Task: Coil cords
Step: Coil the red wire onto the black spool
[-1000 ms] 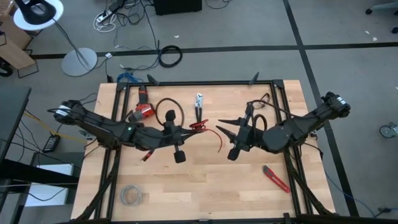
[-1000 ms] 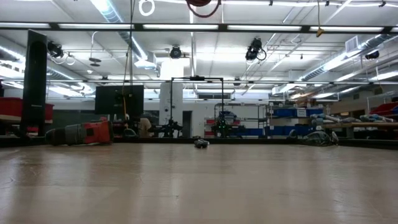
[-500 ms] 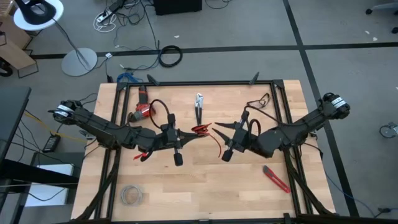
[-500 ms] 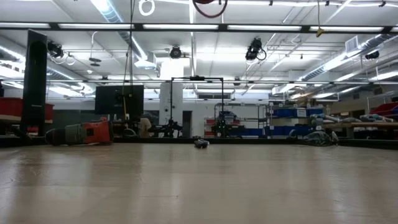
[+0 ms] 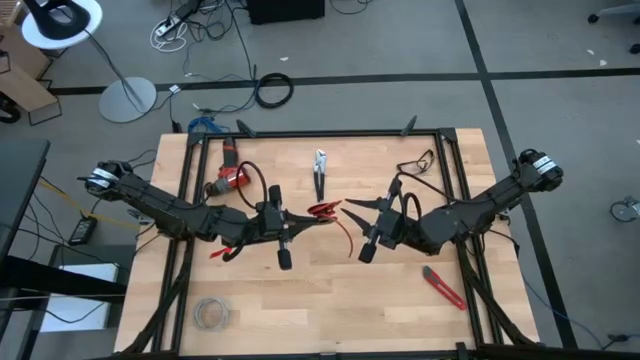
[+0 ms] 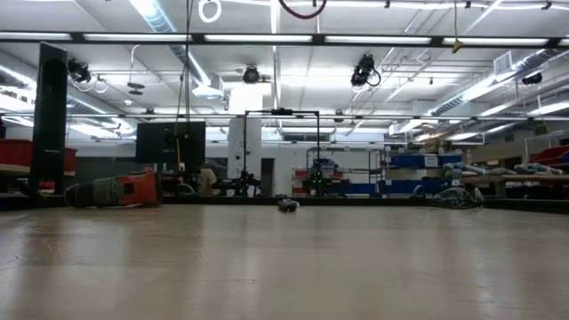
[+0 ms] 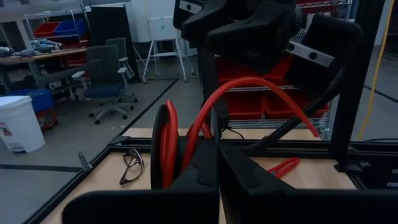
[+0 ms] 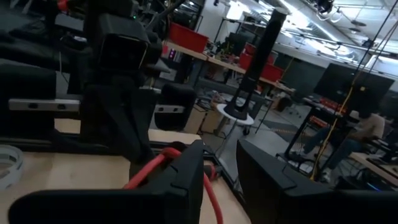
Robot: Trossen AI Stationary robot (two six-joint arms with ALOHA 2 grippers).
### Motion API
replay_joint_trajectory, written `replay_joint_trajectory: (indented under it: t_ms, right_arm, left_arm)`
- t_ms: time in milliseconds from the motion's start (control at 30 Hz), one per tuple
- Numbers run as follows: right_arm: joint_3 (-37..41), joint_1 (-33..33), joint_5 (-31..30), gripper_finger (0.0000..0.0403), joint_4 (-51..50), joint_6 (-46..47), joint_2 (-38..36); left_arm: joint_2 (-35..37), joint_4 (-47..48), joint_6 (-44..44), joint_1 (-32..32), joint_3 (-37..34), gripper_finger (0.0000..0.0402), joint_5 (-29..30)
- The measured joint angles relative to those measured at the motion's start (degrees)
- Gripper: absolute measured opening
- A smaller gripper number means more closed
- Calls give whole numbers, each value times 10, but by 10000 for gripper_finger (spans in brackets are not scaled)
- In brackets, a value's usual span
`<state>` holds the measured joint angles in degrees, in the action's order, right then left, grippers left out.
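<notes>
The thin red wire is partly wound into a small coil (image 5: 322, 210) at the table's middle, and its free tail (image 5: 345, 232) curves down toward the near edge. My left gripper (image 5: 325, 213) is shut on the coil. In the left wrist view the loops (image 7: 168, 143) stand beside the fingers, and an arc (image 7: 261, 87) runs on toward my right arm. My right gripper (image 5: 352, 208) faces it, open. The wire (image 8: 210, 193) runs down just beyond the tips of its fingers. My left gripper pinches the coil's gathered loops (image 7: 186, 152) between its two fingers. It comes level from the table's left. The coil stands upright, lifted clear of the table, and shows at the top of the low view (image 6: 302, 7). The tail hangs slack. Whether my right gripper touches the wire cannot be told.
A red drill (image 5: 228, 178) and pliers (image 5: 320, 170) lie at the far side, with glasses (image 5: 418, 160) at the far right. A red utility knife (image 5: 443, 288) lies near right. A pale grey wire bundle (image 5: 210, 314) lies near left.
My right gripper has barely moved, still facing my left gripper and the coil. My left gripper has drawn slightly toward the near edge with the coil, which stays lifted clear. The red tail has shifted a little to the left.
</notes>
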<state>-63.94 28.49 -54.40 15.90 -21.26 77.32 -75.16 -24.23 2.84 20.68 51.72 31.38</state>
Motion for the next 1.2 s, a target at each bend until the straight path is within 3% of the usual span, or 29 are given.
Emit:
replay_joint_trajectory:
  t_ms: [400, 667, 933, 1200]
  right_arm:
    - [0, -7, 1, 93, -6, -44, 0]
    - [0, -13, 55, 93, -5, -38, 0]
    - [0, -19, 157, 93, 8, -27, 0]
    - [0, -25, 162, 93, 10, -28, 0]
  left_arm:
    - [0, -14, 16, -9, 0, 0, 1]
    - [0, -32, 29, -12, 0, 0, 2]
    - [0, -38, 29, -12, 0, 0, 14]
    - [0, -37, 29, -12, 0, 0, 14]
